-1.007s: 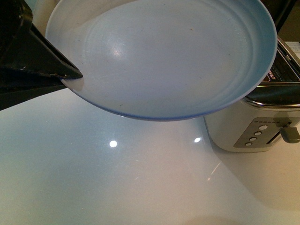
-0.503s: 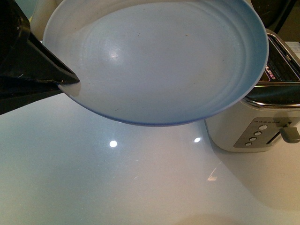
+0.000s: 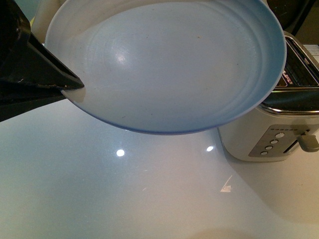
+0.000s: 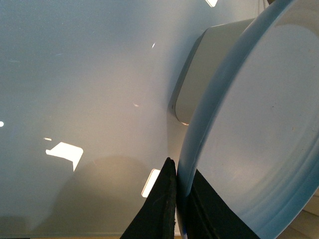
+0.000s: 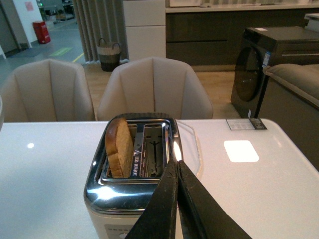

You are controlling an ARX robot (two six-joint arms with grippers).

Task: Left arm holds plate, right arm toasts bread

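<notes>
So the left hand (image 3: 75,84) has the plate (image 3: 169,64) pinched by one spot on its rim, jaws closed right on the edge. The plate hangs in the air over the table (image 3: 124,199), tilted, with nothing on it. Its far rim sits just by the top of the toaster (image 3: 259,139), which stands toward the table's right edge. The bread (image 5: 118,147) is standing in one slot of the toaster with a good chunk of it poking up, and the other slot is empty. The right hand (image 5: 177,169) hovers near the toaster with its fingers pressed together and nothing in them. What I'd worry about is that rim grip: one small pinch on a wide, slick plate, so any jolt could make it pivot or slide out. With that tilt, I'd guess a slice dropped on it could skate straight off the low side. The plate's also close enough to the toaster that a small drift could knock it. And from the front the plate hides the slots, so I reckon the right hand could easily crush or fumble the bread when it goes in.
</notes>
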